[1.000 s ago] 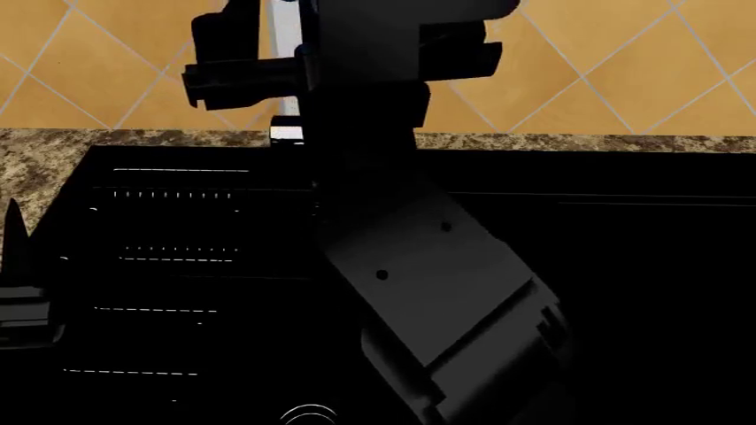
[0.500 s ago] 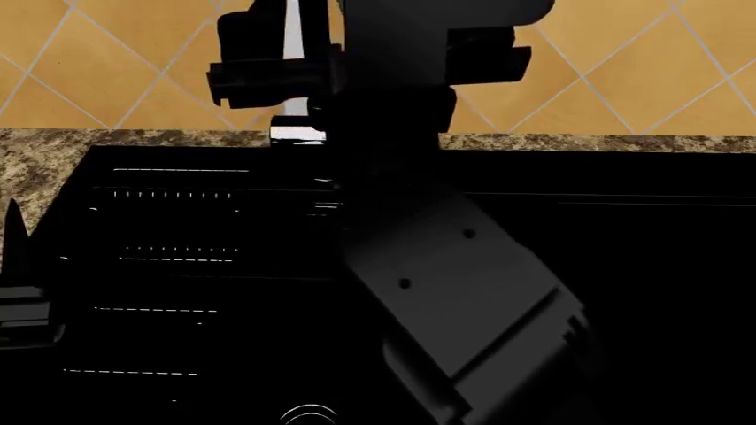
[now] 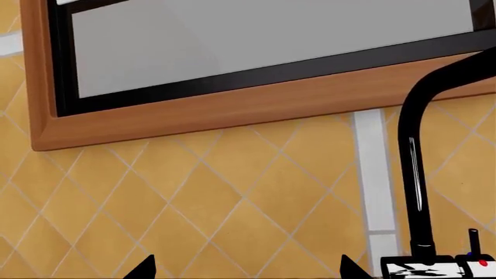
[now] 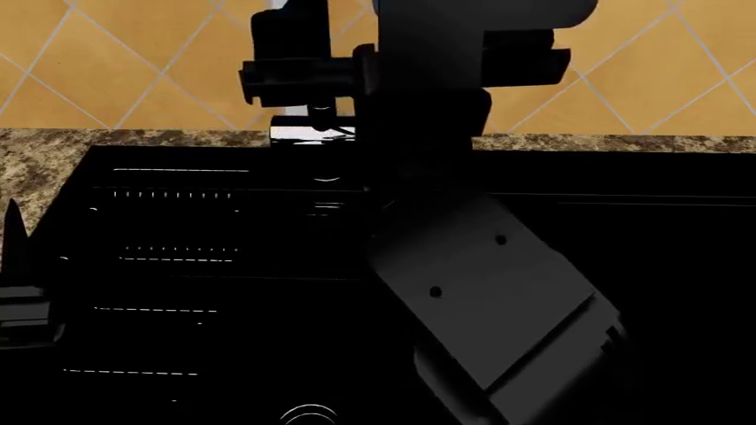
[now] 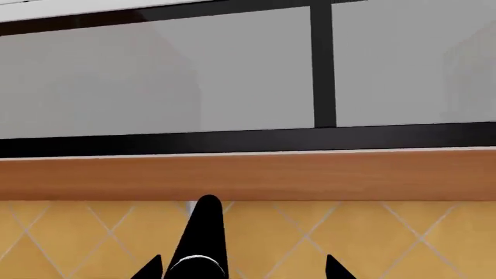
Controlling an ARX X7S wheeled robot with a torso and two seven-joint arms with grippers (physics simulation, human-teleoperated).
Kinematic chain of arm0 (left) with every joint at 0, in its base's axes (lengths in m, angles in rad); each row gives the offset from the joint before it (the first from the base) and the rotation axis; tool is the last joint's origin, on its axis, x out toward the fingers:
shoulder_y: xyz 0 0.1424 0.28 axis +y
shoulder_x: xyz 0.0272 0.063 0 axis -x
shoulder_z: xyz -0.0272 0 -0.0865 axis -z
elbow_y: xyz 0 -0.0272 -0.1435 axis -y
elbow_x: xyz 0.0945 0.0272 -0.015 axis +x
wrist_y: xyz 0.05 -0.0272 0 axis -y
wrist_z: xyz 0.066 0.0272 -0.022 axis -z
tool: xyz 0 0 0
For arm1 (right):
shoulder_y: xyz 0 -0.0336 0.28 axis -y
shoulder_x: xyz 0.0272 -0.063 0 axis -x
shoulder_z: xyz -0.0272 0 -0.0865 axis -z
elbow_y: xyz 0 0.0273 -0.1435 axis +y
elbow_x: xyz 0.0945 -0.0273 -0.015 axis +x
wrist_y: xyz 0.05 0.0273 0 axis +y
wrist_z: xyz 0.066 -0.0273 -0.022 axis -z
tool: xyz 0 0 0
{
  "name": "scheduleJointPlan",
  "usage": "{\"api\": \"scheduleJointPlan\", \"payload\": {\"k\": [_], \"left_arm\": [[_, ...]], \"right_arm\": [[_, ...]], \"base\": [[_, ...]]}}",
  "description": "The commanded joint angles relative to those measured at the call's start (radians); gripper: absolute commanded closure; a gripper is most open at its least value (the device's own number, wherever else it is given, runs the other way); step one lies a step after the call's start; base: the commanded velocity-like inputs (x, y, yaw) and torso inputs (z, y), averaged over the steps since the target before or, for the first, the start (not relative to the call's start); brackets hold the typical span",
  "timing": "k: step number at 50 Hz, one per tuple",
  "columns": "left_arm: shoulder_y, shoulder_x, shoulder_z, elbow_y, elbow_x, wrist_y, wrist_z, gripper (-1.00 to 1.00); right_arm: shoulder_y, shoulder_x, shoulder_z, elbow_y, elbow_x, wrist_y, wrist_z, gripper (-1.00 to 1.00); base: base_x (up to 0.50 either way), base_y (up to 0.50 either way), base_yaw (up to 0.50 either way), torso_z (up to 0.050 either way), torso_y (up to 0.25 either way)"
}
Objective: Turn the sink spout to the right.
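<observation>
The sink spout is a thin black tube rising from a chrome base against the tiled wall. In the head view only the base shows, because my right arm reaches over the sink and covers the tube. My right gripper is open, and the spout's curved end stands between its fingers, close to one fingertip. My left gripper is open and holds nothing. It hangs by the sink's left side, apart from the spout.
A short black lever with a red dot stands beside the spout's base. A wood-framed window sits above the tiled wall. Speckled granite counter rims the sink, whose drain ring lies at its near edge.
My right arm and gripper have shifted steadily to the right in the head view. The white wall strip beside them is now hidden. The left arm has not moved.
</observation>
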Motion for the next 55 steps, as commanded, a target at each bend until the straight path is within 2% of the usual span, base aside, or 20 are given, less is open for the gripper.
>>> {"api": "scheduleJointPlan", "payload": {"k": [1, 24, 55], "left_arm": [[0.001, -0.002, 0.001, -0.001, 0.0, 0.003, -0.004, -1.0], [0.001, -0.005, 0.004, 0.0, -0.001, 0.004, -0.012, -1.0], [-0.005, -0.011, 0.009, 0.0, -0.009, -0.007, -0.018, -1.0]], "right_arm": [[-0.004, 0.033, 0.006, -0.031, 0.005, 0.023, 0.019, -1.0], [-0.038, 0.071, 0.014, -0.044, -0.009, 0.003, 0.033, -1.0], [0.013, 0.107, 0.03, -0.04, -0.01, 0.031, 0.041, -1.0]], "base": [[0.0, 0.0, 0.0, 0.0, 0.0], [0.0, 0.0, 0.0, 0.0, 0.0], [0.0, 0.0, 0.0, 0.0, 0.0]]}}
